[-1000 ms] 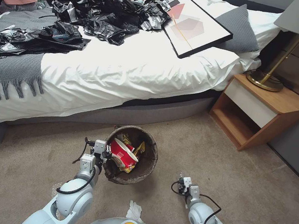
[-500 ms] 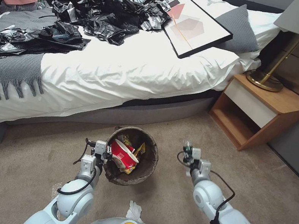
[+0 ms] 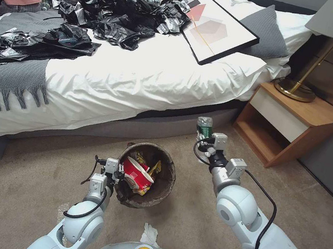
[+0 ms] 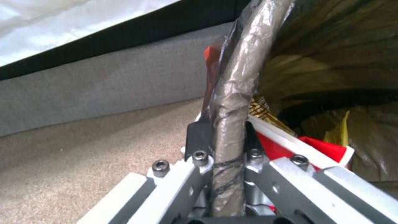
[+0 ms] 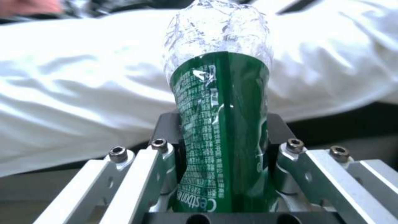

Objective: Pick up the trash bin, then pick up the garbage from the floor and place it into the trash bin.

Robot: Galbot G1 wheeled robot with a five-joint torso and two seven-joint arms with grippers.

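Note:
The trash bin [image 3: 158, 187], round with a dark bag lining, hangs just above the carpet in front of the bed. My left gripper [image 3: 116, 174] is shut on its near-left rim [image 4: 232, 102]. Inside lie a red-and-white noodle cup [image 3: 136, 173] and yellow wrappers [image 3: 154, 167]. My right gripper [image 3: 204, 142] is raised to the right of the bin and shut on a green-labelled clear bottle [image 3: 204, 127], which is crushed between the fingers [image 5: 219, 124]. A white tissue [image 3: 150, 234] lies on the carpet close to my base.
The bed [image 3: 131, 79] runs across the back, with black plastic bags [image 3: 121, 17] and a framed picture [image 3: 216, 26] on it. A wooden nightstand [image 3: 291, 121] with a lamp [image 3: 315, 60] stands at the right. Open carpet lies right of the bin.
My right arm has risen from low near the floor and moved forward, carrying the bottle up beside the bin. The left gripper still holds the bin's rim, nearly unmoved.

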